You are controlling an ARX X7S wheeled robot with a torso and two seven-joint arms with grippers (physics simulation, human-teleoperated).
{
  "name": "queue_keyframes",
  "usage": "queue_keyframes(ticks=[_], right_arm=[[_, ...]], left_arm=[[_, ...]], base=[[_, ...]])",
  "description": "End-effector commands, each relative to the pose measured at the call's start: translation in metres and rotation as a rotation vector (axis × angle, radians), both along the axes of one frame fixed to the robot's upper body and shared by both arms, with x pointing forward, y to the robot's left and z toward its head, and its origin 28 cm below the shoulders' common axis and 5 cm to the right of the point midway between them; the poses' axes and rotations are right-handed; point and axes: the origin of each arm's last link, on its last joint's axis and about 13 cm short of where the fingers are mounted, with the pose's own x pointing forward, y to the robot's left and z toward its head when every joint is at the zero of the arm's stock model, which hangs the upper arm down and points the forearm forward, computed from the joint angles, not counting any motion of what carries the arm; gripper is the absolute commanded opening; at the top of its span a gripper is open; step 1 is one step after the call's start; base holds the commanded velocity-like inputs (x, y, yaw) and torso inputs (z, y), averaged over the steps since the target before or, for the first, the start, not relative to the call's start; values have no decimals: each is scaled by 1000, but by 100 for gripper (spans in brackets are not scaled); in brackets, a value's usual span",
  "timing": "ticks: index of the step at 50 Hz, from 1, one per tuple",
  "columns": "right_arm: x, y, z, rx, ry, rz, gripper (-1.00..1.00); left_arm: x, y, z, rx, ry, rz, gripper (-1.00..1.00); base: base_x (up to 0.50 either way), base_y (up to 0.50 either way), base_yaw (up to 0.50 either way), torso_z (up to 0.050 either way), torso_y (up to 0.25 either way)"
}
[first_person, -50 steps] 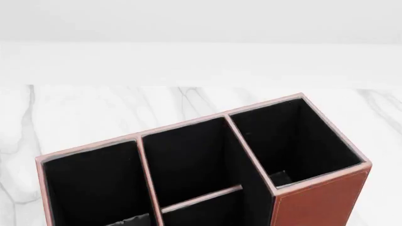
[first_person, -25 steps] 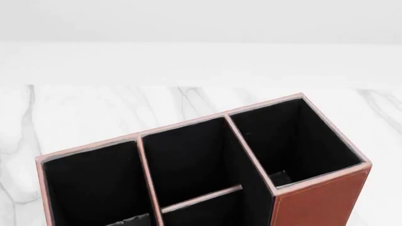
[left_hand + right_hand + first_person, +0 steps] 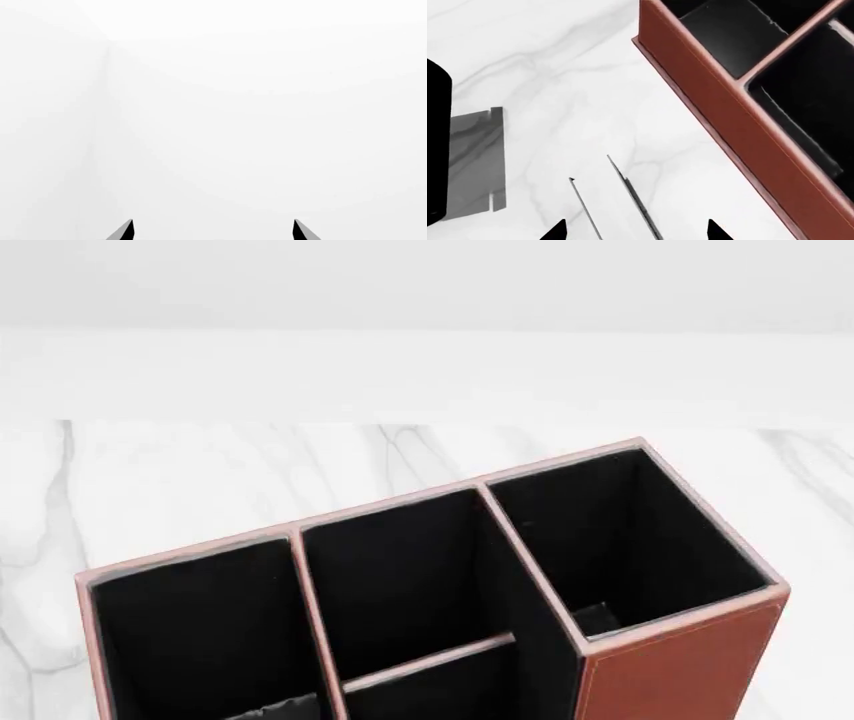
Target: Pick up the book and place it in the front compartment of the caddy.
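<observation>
Right wrist view: your right hand point(image 3: 634, 231) is spread open, empty, above the surface point(image 3: 560, 75); caddy point(image 3: 727, 125) just beside. Book unclear; locate it, then grasp.

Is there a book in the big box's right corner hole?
No, that cell of the caddy shows only black lining in the head view.

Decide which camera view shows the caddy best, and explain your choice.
The head view: the caddy shows its open top, with black cells split by thin dividers, though its near part is cut off. The right wrist view shows only one brown side wall and parts of some cells. The left wrist view shows none of it.
</observation>
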Motion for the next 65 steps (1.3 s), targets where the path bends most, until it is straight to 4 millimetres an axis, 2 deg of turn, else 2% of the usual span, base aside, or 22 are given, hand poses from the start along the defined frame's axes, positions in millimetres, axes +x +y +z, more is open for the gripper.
queue_keyframes(ticks=[1, 28, 41, 58, 59, 65], right_arm=[[5, 4, -7, -9, 17, 12, 100], [5, 8, -28, -38, 82, 29, 100], [4, 10, -45, -51, 123, 36, 100], [5, 13, -52, -63, 134, 49, 100], [5, 13, -52, -59, 129, 41, -100], [6, 14, -49, -45, 124, 43, -100]], left_arm=[[0, 1, -1, -1, 1, 2, 100], [0, 2, 0, -6, 1, 7, 100], [1, 3, 0, -11, 1, 11, 100], [1, 3, -2, -14, 2, 9, 100], [0, 3, -1, -14, 1, 10, 100], [0, 3, -1, -16, 0, 9, 100]], base=[[0, 0, 0, 0, 0], [0, 0, 0, 0, 0], [0, 0, 0, 0, 0], [0, 0, 0, 0, 0], [0, 0, 0, 0, 0], [0, 0, 0, 0, 0]])
